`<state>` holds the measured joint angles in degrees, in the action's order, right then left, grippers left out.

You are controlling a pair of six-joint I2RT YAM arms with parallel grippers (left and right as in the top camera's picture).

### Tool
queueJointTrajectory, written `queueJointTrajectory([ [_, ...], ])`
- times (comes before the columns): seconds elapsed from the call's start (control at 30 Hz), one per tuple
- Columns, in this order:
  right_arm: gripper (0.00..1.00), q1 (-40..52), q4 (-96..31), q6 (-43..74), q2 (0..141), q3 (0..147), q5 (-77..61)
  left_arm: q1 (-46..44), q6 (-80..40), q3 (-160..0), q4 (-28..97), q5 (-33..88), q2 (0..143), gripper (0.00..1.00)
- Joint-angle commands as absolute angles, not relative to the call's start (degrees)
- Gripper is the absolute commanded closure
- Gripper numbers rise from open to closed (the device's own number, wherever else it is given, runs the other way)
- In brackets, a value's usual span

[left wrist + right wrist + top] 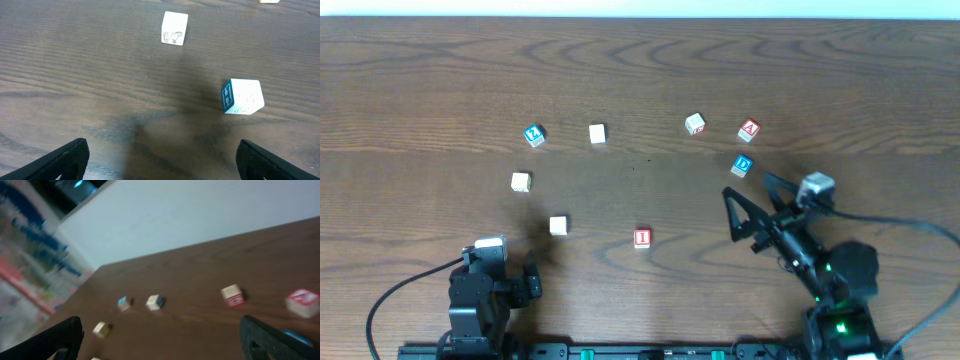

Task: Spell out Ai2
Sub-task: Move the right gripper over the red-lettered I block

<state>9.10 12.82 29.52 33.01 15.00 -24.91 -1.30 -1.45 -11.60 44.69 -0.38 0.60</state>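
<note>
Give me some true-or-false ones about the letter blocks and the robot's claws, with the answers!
1. The A cube lies close to the D cube. True.
2. The right gripper holds the I cube. False: it is open and empty, and the I cube lies apart from it.
3. The 2 cube touches the A cube. False: they lie far apart.
4. The left gripper is open. True.

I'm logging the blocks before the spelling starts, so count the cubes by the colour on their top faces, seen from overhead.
Red tops: 2, A cube and I cube
Blue tops: 2, 2 cube and D cube
Pale cubes: 4
Total: 8
</note>
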Motion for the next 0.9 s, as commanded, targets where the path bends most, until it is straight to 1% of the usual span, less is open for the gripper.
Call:
queueJointTrajectory([
  [0.0, 0.01, 12.5, 13.1, 29.9, 38.2, 19.6, -26.3, -1.5, -1.3, -10.3, 46.6, -0.8, 0.2, 0.05],
  [0.27, 0.01, 22.0, 13.1, 29.5, 53.9, 29.7, -25.3, -1.5, -1.3, -10.3, 46.6, -0.8, 0.2, 0.05],
  [0.47, 0.01, 30.7, 12.1, 29.5, 62.4, 36.0, -19.4, -1.5, -1.3, -10.3, 46.6, -0.8, 0.2, 0.05],
  [0.63, 0.01, 37.6, 8.1, 29.5, 69.1, 40.9, -13.1, -1.5, -1.3, -10.3, 46.6, -0.8, 0.2, 0.05],
  [0.87, 0.01, 44.4, 0.4, 29.0, 76.5, 47.4, -7.6, -1.5, -1.2, -10.3, 46.6, -0.8, 0.2, 0.05],
])
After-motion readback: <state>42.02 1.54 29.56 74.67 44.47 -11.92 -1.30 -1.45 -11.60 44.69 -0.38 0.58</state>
